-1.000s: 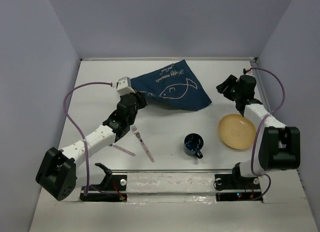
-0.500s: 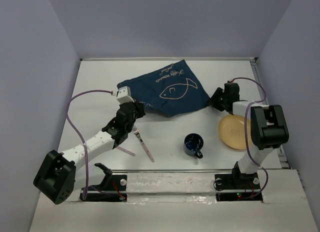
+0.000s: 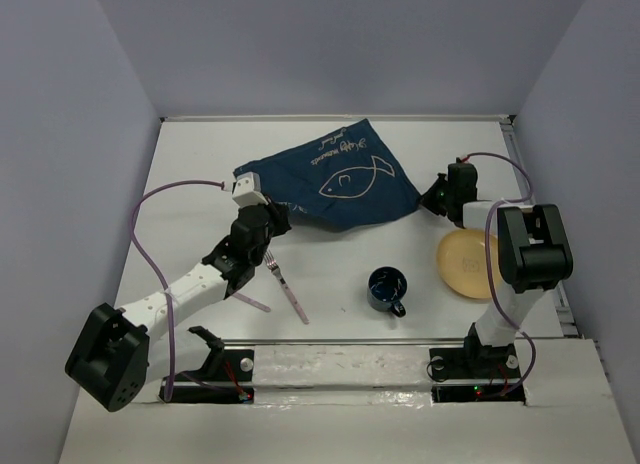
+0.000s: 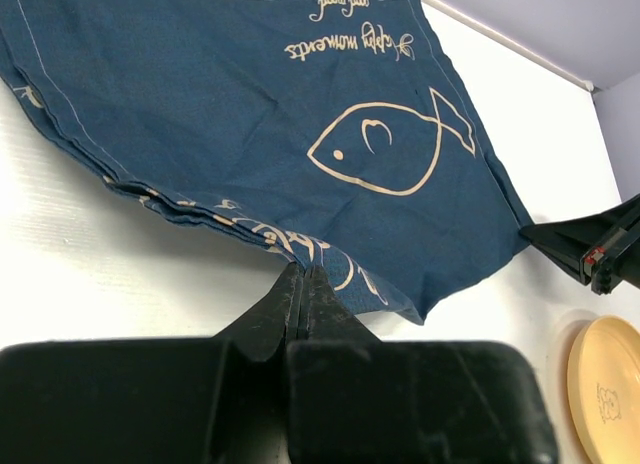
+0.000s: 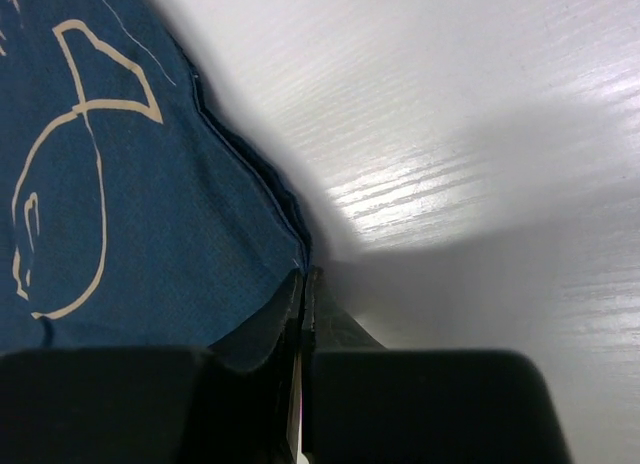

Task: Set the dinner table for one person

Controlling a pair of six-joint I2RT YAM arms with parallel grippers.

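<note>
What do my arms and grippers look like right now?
Left arm and right arm: white links, bulky black joints. Left gripper and right gripper: black. A thin purple cable loops along each arm; a small white box sits by the left wrist.

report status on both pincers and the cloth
Left pincer shut on cloth, near edge. Right pincer shut on its right corner. Cloth is partly lifted off dinner table. Fork, mug, plate close in front.

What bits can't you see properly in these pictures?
Plate: top view, the right arm covers its side; left wrist view, the picture edge cuts it.
Mug: top view, inside too dark to tell what it holds.
Pink stick by the fork: top view, left arm hides one end.
</note>
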